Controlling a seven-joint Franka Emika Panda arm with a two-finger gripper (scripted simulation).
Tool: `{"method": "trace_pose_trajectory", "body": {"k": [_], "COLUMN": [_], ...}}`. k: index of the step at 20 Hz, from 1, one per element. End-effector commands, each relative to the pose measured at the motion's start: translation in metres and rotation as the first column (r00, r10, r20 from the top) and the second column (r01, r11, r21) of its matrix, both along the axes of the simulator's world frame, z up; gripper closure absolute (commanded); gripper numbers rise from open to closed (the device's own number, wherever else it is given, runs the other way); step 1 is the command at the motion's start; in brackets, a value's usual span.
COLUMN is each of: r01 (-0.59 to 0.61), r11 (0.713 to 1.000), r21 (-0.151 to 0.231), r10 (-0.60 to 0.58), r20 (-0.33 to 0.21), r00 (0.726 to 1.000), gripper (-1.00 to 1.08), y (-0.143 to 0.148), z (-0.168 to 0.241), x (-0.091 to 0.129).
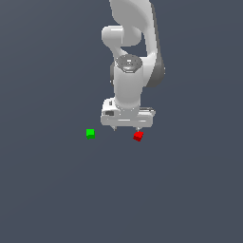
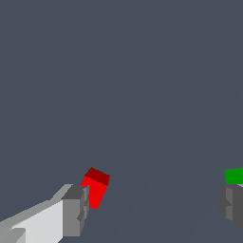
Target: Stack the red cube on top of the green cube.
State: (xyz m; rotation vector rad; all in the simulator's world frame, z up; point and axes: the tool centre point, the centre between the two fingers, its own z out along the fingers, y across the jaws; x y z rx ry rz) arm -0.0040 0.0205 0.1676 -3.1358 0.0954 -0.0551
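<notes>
The red cube (image 1: 138, 136) lies on the dark floor just under the fingertip on the exterior view's right side of my white gripper (image 1: 126, 128). The green cube (image 1: 90, 134) rests on the floor off to the exterior view's left, apart from the gripper. My gripper is open, fingers spread wide, nothing held. In the wrist view the red cube (image 2: 95, 187) sits tilted right beside one grey fingertip (image 2: 76, 211), and the green cube (image 2: 234, 175) peeks out behind the other fingertip (image 2: 231, 205) at the frame's edge. My gripper (image 2: 154, 209) has bare floor between its fingers.
The white arm (image 1: 133, 52) rises behind the gripper. Plain dark grey floor (image 1: 57, 190) stretches all around the two cubes.
</notes>
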Motion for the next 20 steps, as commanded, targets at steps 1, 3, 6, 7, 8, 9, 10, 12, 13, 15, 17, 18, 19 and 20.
{"method": "trace_pose_trajectory", "body": {"k": [1,3,6,7,8,9,10,12,13,15,17,18,19,20], "r01": [0.032,0.064,0.119,0.139,0.159,0.179,0.199,0.237,0.255,0.288,0.316,0.329,0.341,0.352], "r11": [0.999,0.998,0.993,0.99,0.987,0.984,0.98,0.971,0.967,0.958,0.949,0.944,0.94,0.936], "r21": [0.0,0.0,0.0,0.0,0.0,0.0,0.0,-0.001,-0.001,-0.002,-0.002,-0.002,-0.003,-0.003], "r10": [-0.032,-0.064,-0.119,-0.139,-0.159,-0.179,-0.199,-0.237,-0.255,-0.288,-0.316,-0.329,-0.341,-0.352], "r20": [-0.003,-0.006,-0.01,-0.012,-0.013,-0.015,-0.017,-0.02,-0.022,-0.024,-0.027,-0.028,-0.029,-0.03], "r00": [0.999,0.998,0.993,0.99,0.987,0.984,0.98,0.971,0.967,0.957,0.948,0.944,0.94,0.936], "gripper": [-0.92,-0.92,-0.92,-0.92,-0.92,-0.92,-0.92,-0.92,-0.92,-0.92,-0.92,-0.92,-0.92,-0.92], "y": [0.005,0.009,0.017,0.021,0.024,0.027,0.031,0.037,0.041,0.047,0.053,0.055,0.058,0.06], "z": [-0.008,-0.015,-0.028,-0.032,-0.037,-0.042,-0.047,-0.056,-0.06,-0.068,-0.075,-0.078,-0.081,-0.084], "x": [-0.006,-0.011,-0.02,-0.023,-0.027,-0.03,-0.033,-0.038,-0.041,-0.045,-0.049,-0.05,-0.052,-0.053]}}
